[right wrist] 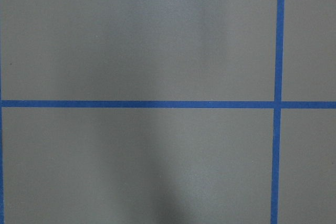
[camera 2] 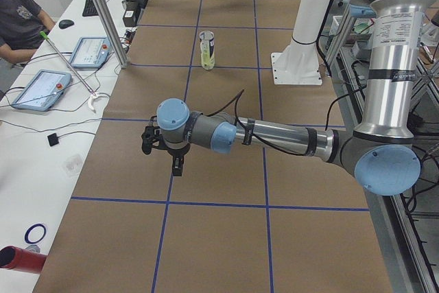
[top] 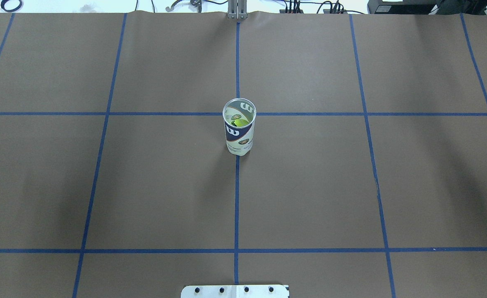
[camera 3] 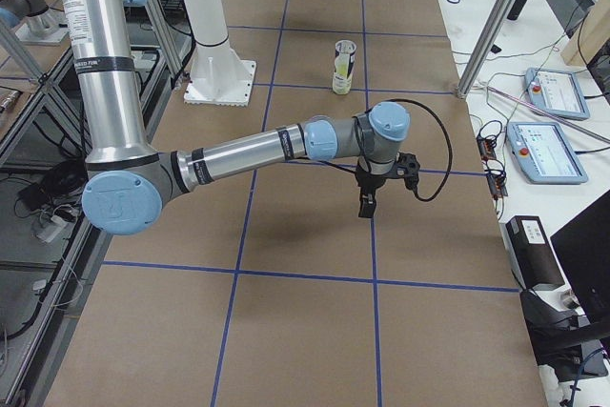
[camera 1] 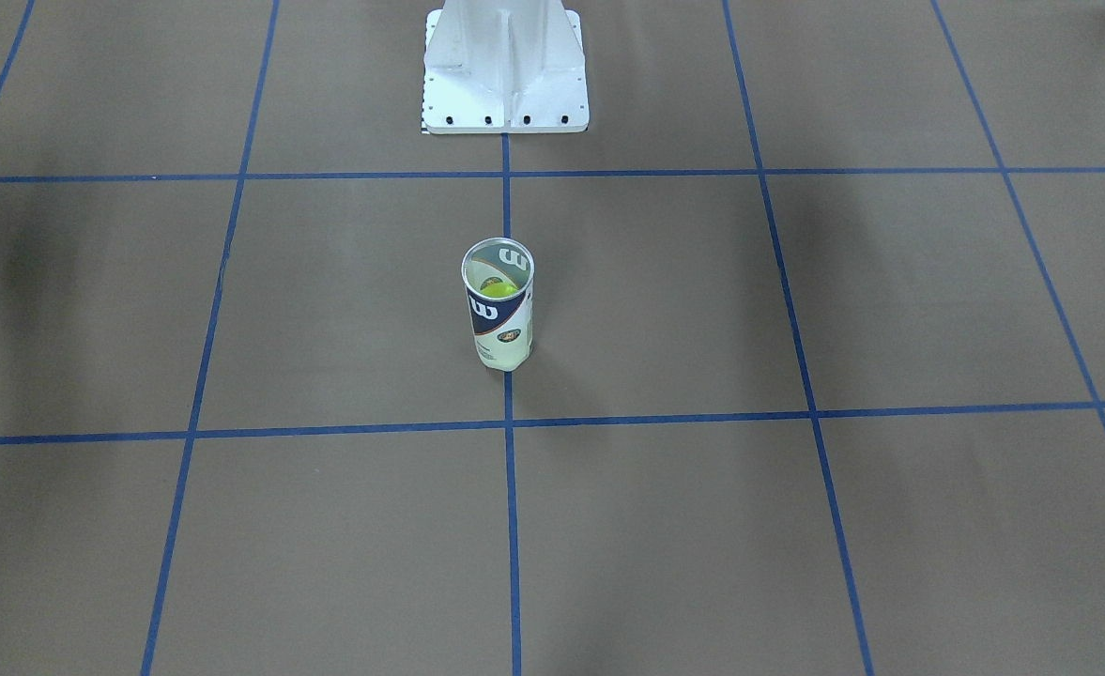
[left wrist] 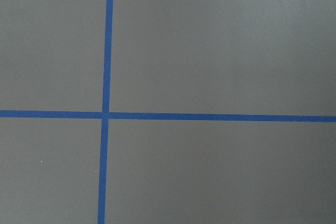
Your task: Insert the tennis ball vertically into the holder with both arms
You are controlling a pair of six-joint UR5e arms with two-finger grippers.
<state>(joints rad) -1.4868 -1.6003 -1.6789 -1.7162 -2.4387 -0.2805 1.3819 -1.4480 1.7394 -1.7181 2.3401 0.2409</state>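
Clear cylindrical holder (camera 1: 498, 305), yellow-green ball (camera 1: 498, 285) inside, stands upright, well apart from left gripper (camera 2: 177, 163) and right gripper (camera 3: 367, 204). Both grippers are open.

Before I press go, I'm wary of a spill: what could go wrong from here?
1. The holder stands upright, tall and narrow, with nothing steadying it; a sideways nudge could tip it and spill the tennis ball inside.
2. Both wrist cameras show only taped table, so an approach would start without a close view.
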